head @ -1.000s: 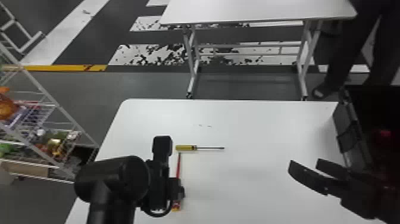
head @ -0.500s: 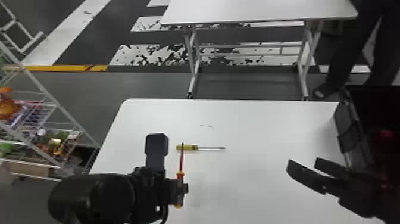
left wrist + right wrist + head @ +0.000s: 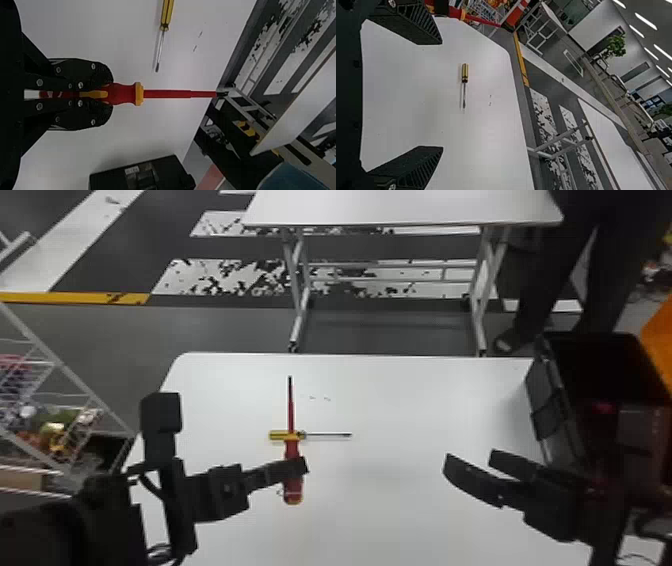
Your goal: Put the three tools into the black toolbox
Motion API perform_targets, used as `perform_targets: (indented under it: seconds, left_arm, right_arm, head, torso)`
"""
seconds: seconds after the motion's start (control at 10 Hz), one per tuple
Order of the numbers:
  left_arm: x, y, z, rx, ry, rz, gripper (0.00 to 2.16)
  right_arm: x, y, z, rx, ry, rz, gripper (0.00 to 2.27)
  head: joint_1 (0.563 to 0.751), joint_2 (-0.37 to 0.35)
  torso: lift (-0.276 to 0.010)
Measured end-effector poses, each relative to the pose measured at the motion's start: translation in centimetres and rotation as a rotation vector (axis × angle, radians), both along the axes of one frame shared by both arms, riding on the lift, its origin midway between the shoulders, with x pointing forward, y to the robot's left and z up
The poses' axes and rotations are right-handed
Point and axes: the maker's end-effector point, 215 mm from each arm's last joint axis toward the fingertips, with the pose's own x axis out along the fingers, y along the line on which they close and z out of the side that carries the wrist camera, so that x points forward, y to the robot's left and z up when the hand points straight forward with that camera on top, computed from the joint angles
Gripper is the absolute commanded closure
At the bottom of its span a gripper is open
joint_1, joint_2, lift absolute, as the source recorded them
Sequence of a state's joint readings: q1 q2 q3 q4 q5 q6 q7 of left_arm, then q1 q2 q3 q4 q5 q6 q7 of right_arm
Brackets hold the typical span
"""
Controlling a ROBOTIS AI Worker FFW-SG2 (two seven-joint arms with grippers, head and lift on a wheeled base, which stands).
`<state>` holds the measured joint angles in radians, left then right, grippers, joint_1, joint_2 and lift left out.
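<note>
The left gripper [image 3: 302, 465] pinches the red screwdriver [image 3: 291, 417] by its handle above the desk [image 3: 400, 405]; it has a yellow collar, a long red sleeve on the shaft and a dark tip. The yellow screwdriver [image 3: 277, 435], black-banded with a bare metal shaft, lies on the desk. The right gripper [image 3: 470, 459], fingers spread, is near the open black toolbox [image 3: 550, 397].

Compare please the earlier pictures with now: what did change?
The left gripper, shut on the red screwdriver, has moved it up and forward, away from the robot. The head camera's view has swung slightly right. The yellow screwdriver stayed on the table, and the open right gripper stayed near the black toolbox.
</note>
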<state>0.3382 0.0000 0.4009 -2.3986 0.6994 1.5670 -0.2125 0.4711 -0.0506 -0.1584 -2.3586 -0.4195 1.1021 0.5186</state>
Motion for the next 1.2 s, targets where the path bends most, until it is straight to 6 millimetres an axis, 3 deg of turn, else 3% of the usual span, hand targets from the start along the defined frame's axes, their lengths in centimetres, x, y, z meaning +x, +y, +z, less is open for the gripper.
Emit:
perform_targets:
  seconds: [0.2, 0.6, 0.9, 1.2]
  left_arm:
    - [-0.7, -0.1, 1.2, -0.158, -0.018, -0.029, 2.14]
    - [-2.6, -1.5, 1.3, -0.345, 0.001, -0.093, 2.14]
    - [-3.8, -3.6, 1.2, -0.374, 0.02, -0.143, 2.14]
    - [-5.6, -7.6, -0.5, -0.339, 0.074, -0.233, 2.14]
  right_arm:
    - [-0.1, 0.3, -0.1, 0.0, 0.007, 0.007, 0.05]
    - [-0.2, 2.3, 0.3, 0.013, 0.018, 0.044, 0.05]
    - [0.1, 6.3, 1.3, 0.046, 0.015, 0.121, 0.05]
    - [-0.5, 12.0, 1.8, 0.085, 0.046, 0.226, 0.05]
  head:
    - [0.695, 0.099]
    - [0.695, 0.11]
    - [0.695, 0.142]
    - [0.695, 0.186]
  torso:
    - [-0.051]
    - [-0.051]
    - [-0.051]
    - [-0.051]
